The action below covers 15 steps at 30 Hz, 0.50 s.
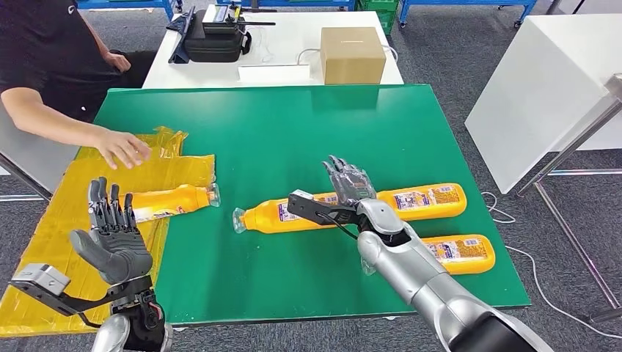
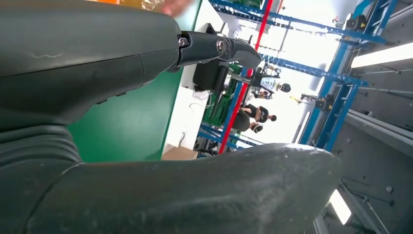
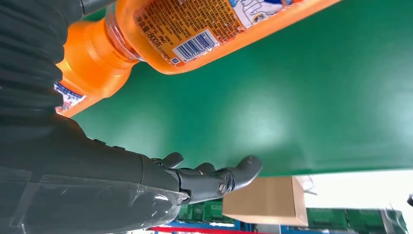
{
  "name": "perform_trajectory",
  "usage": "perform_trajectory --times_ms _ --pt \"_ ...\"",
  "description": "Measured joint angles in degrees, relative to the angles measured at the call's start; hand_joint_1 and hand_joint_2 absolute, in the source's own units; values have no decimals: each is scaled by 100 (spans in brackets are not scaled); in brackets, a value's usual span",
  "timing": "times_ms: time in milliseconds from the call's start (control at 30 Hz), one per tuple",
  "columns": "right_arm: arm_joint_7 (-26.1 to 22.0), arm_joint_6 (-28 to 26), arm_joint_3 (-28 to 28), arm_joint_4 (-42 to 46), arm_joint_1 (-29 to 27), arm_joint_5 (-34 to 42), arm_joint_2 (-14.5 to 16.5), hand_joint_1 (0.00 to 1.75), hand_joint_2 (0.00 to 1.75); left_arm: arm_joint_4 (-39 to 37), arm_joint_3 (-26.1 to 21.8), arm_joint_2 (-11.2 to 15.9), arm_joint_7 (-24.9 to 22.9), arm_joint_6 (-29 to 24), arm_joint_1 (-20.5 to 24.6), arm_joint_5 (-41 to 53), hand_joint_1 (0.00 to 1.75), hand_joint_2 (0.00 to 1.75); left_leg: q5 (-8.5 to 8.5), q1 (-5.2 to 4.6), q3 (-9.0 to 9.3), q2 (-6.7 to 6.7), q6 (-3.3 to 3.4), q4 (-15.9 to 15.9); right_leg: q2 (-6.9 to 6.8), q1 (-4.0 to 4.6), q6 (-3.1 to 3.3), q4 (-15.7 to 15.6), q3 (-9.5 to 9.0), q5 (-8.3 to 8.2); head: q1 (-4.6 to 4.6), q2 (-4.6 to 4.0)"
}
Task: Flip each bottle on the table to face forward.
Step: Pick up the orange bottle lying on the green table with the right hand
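Your right robot hand (image 1: 348,183) hangs spread and empty over where two orange bottles lie end to end on their sides on the green bench (image 1: 293,132); whether the fingers touch them cannot be told. A third orange bottle (image 1: 458,253) lies just beyond the right forearm, near the bench's front edge, and a fourth orange bottle (image 1: 170,202) rests on a crumpled yellow sheet (image 1: 51,220) at the bench's left side. Your left robot hand (image 1: 111,231) stands upright, fingers apart, holding nothing, close to that fourth bottle.

The risk, as it looks from here: a smooth round bottle may roll away under a loose grip, or the forearm may nudge the third bottle toward the edge. A person's hand (image 1: 123,149) hovers over the yellow sheet, near your left robot hand's reach.

Behind the bench stands a white table with a cardboard box (image 1: 353,55) and a black bag (image 1: 213,40); grey flooring surrounds it.
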State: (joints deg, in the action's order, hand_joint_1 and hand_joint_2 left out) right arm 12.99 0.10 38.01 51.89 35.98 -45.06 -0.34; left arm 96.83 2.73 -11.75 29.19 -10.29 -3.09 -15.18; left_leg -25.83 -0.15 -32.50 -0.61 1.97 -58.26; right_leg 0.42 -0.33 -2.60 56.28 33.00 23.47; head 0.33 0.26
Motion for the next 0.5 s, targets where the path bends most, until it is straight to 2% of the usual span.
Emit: perform_trajectory --times_ms 200,500 --pt "-10 263 166 -756 358 -109 281 0 175 6 95 -9 -103 -31 67 -107 0 0 2 0 1 0 -1 0 0 0 0 0 0 -1 -1 0" --pt "-210 820 432 -1445 561 -73 539 0 175 6 148 -9 -99 -83 157 -290 0 0 2 0 0 0 -2 0 0 0 0 0 2 -1 -1 0"
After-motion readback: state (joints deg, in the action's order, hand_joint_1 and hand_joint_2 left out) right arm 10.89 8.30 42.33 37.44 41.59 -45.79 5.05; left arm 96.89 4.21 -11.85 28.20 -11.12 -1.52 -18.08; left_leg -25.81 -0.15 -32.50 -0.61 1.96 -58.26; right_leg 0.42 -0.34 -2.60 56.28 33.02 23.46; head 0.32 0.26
